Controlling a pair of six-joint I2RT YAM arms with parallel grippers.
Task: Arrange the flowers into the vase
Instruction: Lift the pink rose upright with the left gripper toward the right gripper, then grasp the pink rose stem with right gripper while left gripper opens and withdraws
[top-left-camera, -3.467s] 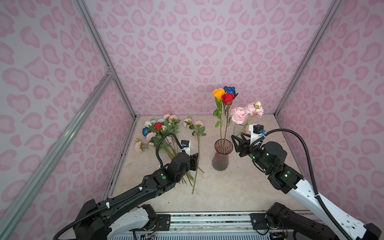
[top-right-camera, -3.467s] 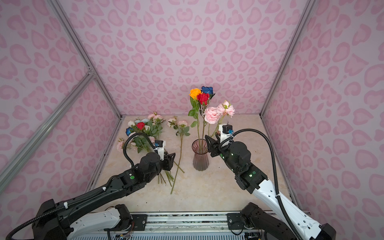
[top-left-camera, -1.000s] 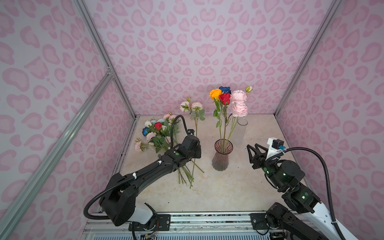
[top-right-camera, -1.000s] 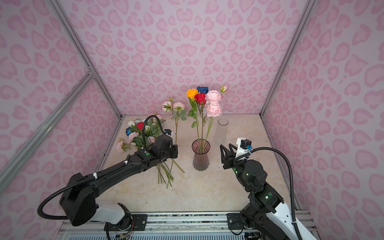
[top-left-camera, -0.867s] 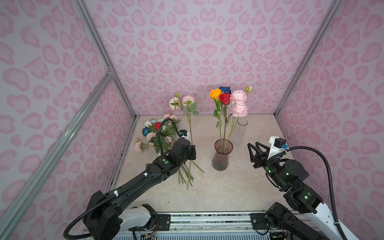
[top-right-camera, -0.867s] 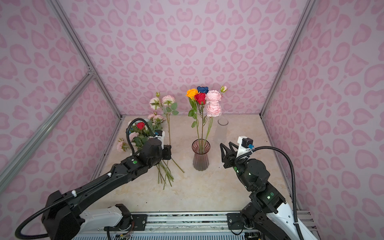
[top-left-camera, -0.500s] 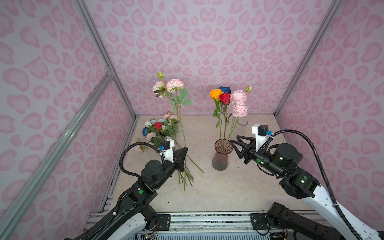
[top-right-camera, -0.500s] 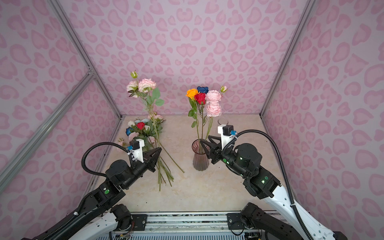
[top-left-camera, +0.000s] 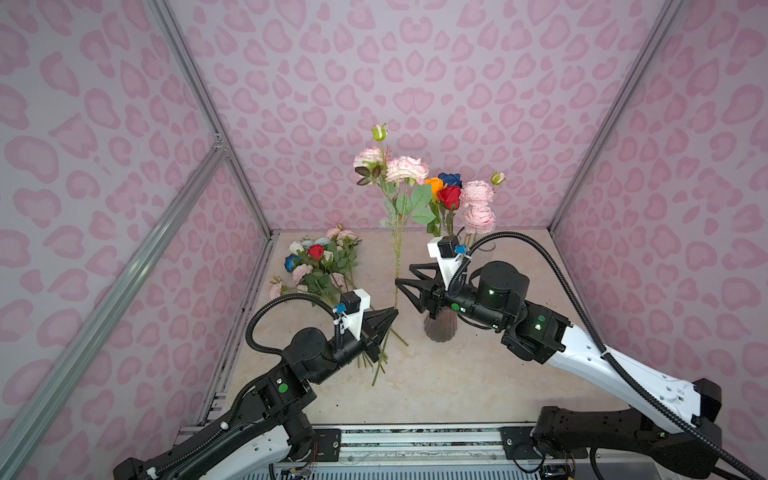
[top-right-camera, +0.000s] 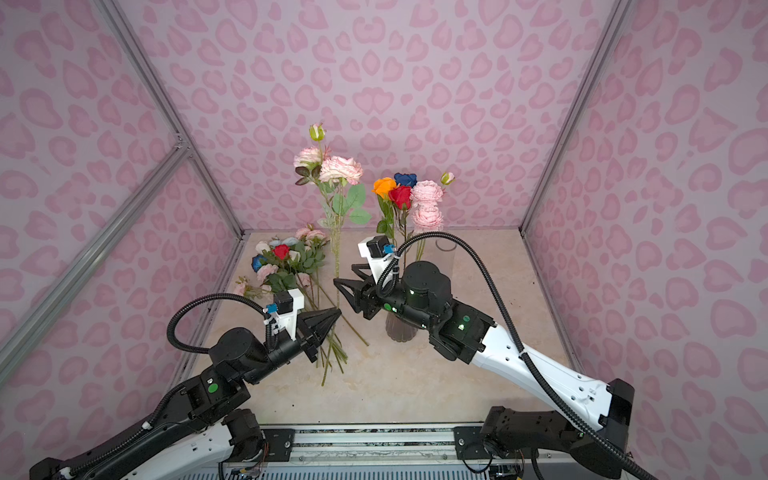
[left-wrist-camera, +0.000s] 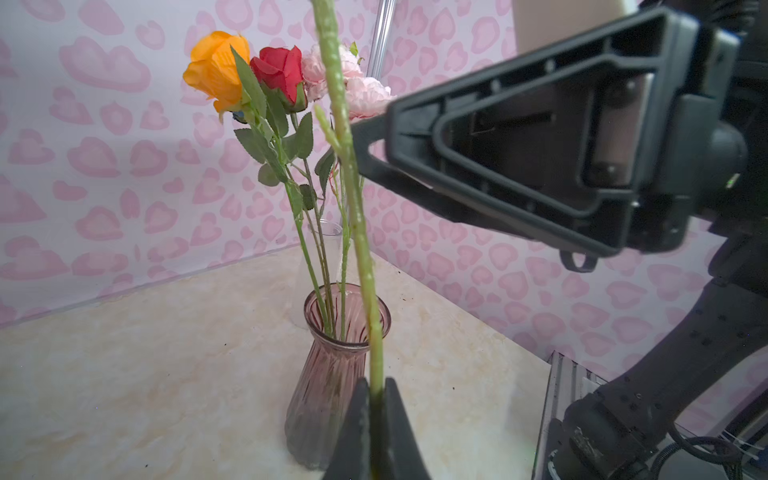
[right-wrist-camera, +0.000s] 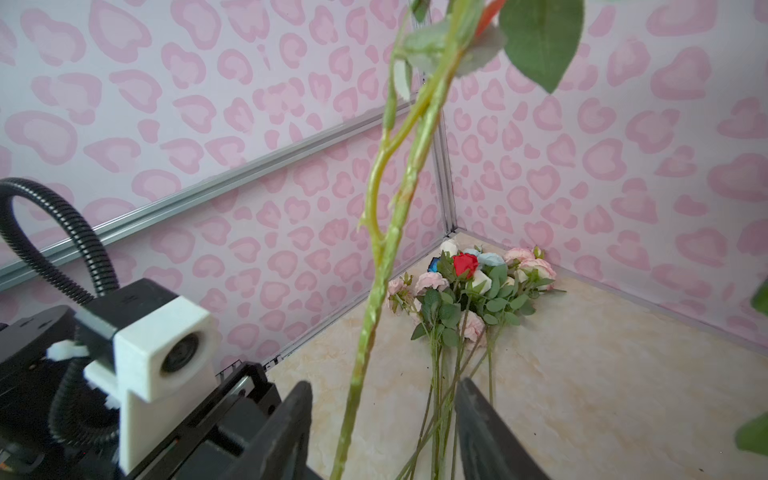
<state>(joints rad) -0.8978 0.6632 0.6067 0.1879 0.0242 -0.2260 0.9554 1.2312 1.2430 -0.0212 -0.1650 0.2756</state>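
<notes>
**Left gripper** (top-left-camera: 388, 316): jaws pressed together on the green stem of a pink flower (top-left-camera: 397, 253), pinched low on the stem. The flower stands nearly upright, clear of the table (top-left-camera: 457, 386). It carries 2 pink heads and 1 green bud at the top, higher than the heads in the vase (top-left-camera: 439, 330). It stands just left of the vase, outside it.

**Right gripper** (top-left-camera: 404, 276): jaws spread, reaching in from the right, just above the left gripper. In the right wrist view the stem passes between the 2 fingers (right-wrist-camera: 284, 426), nearer to 1 of them. Contact cannot be confirmed.

**Vase:** ribbed tinted glass, upright near the middle of the table, partly hidden behind the right arm in both top views. It holds 1 orange, 1 red and 1 dark blue flower, plus a pink stem with 2 heads and 1 bud.

**Loose flowers** (top-left-camera: 320, 264): lying bundled on the table at the far left, heads toward the far wall.

**Clear glass** (top-right-camera: 446, 245): stands beyond the vase, near the far wall.
</notes>
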